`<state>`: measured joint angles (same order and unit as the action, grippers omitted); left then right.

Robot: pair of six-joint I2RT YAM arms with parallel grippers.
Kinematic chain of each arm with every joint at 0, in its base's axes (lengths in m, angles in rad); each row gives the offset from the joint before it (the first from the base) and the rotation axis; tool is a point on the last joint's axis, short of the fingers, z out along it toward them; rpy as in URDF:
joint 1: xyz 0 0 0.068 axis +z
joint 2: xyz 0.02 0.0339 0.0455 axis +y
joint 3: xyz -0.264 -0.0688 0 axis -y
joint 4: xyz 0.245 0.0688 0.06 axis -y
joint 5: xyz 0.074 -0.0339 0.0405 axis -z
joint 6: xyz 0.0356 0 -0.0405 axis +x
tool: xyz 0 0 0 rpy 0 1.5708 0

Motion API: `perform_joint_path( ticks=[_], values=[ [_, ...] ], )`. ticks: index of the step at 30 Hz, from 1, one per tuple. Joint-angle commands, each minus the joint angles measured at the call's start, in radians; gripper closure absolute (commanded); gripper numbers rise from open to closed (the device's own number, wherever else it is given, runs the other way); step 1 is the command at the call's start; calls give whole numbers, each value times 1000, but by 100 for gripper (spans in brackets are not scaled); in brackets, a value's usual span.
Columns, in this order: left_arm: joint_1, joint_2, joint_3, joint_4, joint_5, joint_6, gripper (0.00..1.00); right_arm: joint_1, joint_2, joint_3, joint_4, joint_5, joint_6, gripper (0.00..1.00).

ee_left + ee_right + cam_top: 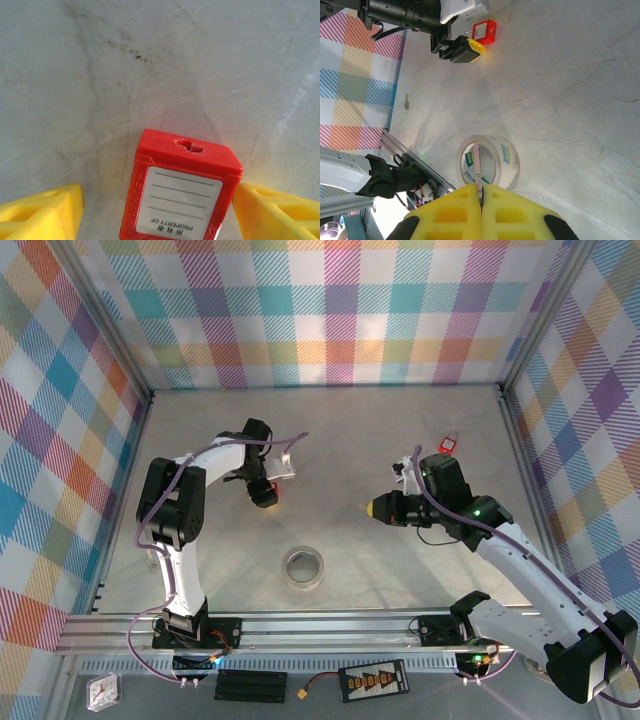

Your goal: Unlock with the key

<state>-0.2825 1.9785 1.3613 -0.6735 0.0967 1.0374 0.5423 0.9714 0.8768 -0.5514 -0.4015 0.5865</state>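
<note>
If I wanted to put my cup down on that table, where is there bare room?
The far strip of the grey metal table along the checked back wall is bare, as is the middle between the red plastic padlock and the right gripper, beyond the clear tape roll. Crowded: around that padlock, which the left gripper straddles.

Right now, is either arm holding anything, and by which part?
Right gripper: its shut fingers pinch what looks like the key by its near end. Left gripper stands open around the red padlock, not gripping it.
</note>
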Motion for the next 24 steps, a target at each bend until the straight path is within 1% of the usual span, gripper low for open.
perform_joint_path(
  ticks=[1, 6, 9, 13, 16, 18, 21, 24],
  values=[
    [14, 22, 10, 0, 21, 7, 25, -5, -19, -1, 11, -11, 6, 100],
    [14, 17, -10, 14, 21, 1, 31, -5, -20, 5, 10, -7, 3, 100],
    [13, 9, -28, 25, 27, -3, 37, -7, -17, 8, 10, -5, 1, 100],
    [9, -7, -59, 50, 28, -18, 44, -7, -9, 12, 17, -7, 4, 100],
    [8, -33, -91, 72, 32, -22, 52, -11, -7, 11, 28, -15, 8, 100],
    [8, -52, -117, 91, 34, -24, 54, -18, -5, 10, 35, -23, 11, 100],
    [8, -84, -151, 112, 62, -34, 63, -31, -1, 14, 39, -35, 9, 100],
    [8, -112, -177, 120, 87, -50, 68, -46, 6, 24, 37, -46, -1, 100]
  ],
)
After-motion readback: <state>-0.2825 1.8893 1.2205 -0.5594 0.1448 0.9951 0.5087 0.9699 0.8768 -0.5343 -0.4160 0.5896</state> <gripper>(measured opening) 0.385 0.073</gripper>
